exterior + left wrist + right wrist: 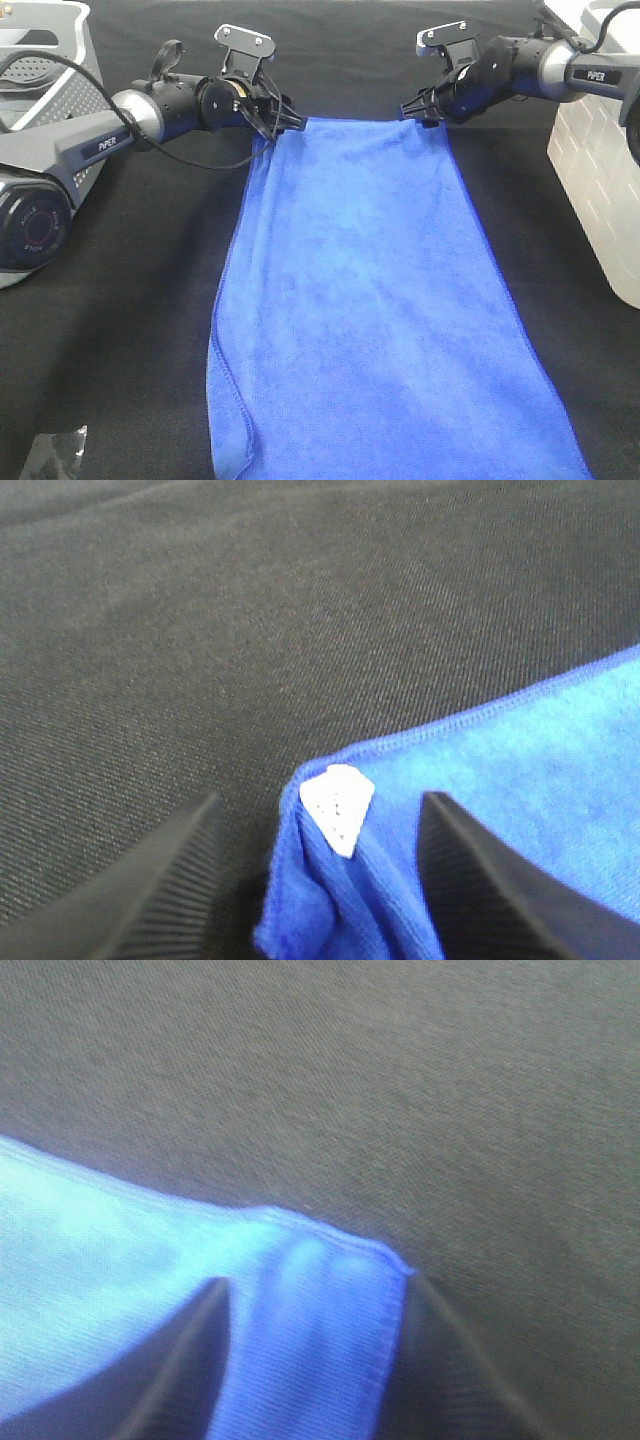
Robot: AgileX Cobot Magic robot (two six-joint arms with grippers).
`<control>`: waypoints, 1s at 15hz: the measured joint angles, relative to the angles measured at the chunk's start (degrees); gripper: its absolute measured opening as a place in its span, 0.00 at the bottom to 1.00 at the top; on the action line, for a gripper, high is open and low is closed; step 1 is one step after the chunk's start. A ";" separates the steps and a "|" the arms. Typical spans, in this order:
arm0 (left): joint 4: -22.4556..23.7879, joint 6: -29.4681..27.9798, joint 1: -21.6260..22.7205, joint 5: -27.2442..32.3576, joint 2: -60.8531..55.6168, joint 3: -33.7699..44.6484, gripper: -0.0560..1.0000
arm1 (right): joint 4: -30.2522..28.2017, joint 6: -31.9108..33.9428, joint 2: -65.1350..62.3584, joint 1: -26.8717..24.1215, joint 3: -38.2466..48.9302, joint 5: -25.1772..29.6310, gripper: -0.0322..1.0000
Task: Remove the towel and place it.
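The royal-blue towel (pixel 370 300) lies spread lengthwise on the black table cloth (pixel 120 300), with its near left edge folded over. My left gripper (pixel 298 122) is at its far left corner. In the left wrist view the fingers (pixel 160 880) stand apart around that bunched corner (pixel 330 900), which carries the small white tag (pixel 337 805). My right gripper (pixel 408 110) is at the far right corner. In the right wrist view its fingers (pixel 180 1360) stand apart with the stitched corner (pixel 320 1340) between them. Both grippers are open.
A white brick-patterned bin (pixel 600 180) stands at the right edge. A grey perforated basket (pixel 50 70) stands at the far left behind the left arm. A crumpled piece of clear plastic (pixel 55 455) lies at the near left.
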 joint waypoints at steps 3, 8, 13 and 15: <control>0.00 0.00 0.00 3.15 -3.04 -0.06 0.62 | -1.26 0.00 -2.46 0.00 0.00 3.32 0.62; -0.74 0.00 3.04 19.31 -7.39 -0.86 0.62 | -1.26 0.11 -9.45 0.00 0.00 22.06 0.62; -19.02 13.69 4.70 17.93 -4.87 -0.86 0.62 | -1.03 1.20 -11.57 0.00 0.00 27.56 0.62; -24.18 17.70 4.47 14.67 -3.78 -0.86 0.61 | -1.03 1.32 -11.69 0.00 0.00 27.56 0.62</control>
